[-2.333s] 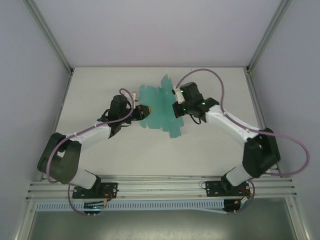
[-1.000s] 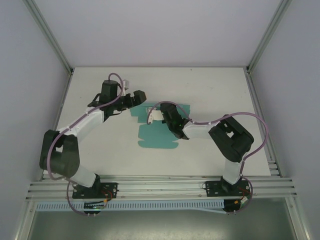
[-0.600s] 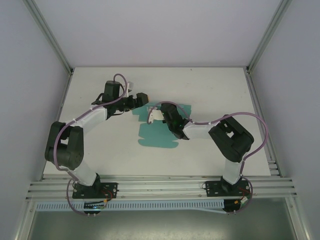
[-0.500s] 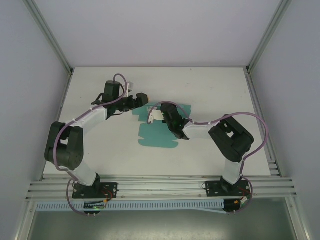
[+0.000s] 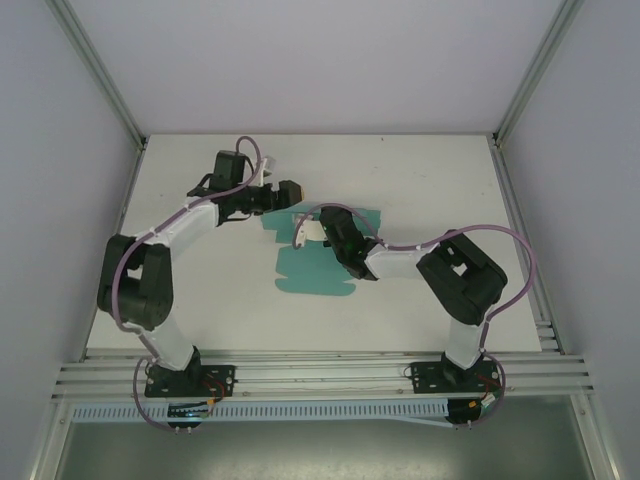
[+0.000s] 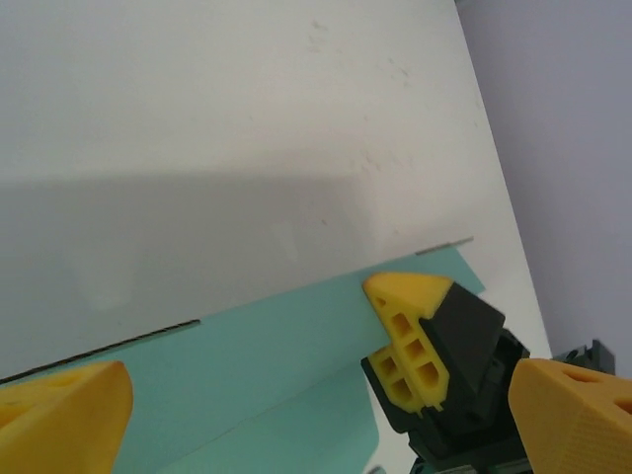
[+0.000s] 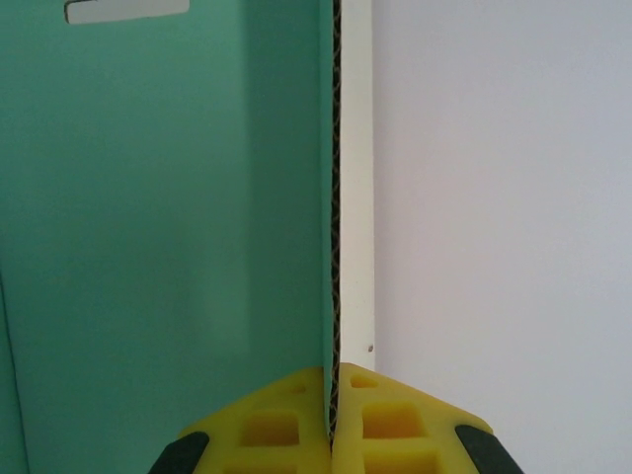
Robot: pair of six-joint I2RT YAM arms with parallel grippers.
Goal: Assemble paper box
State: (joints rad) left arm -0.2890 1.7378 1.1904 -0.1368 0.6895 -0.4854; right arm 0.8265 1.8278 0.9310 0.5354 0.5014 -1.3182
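Right now the teal-green die-cut paper box sheet (image 5: 315, 270) is held up over the white table (image 5: 430, 180), near its middle, between my two arms. My right gripper (image 7: 333, 415) is clamped on it: in the right wrist view the two yellow pads press together with the sheet's thin corrugated edge running straight out from between them, a teal panel on the left and bare table on the right. A small rectangular slot (image 7: 126, 10) shows in that panel at the far end. My left gripper (image 6: 321, 410) sits at the sheet's far left corner, jaws spread wide and holding nothing. From the left wrist camera, a strip of the teal paper lies between its two yellow fingertips (image 6: 64, 415). I cannot tell whether they touch the paper. The right gripper's yellow and black finger shows just beyond, resting on the sheet.
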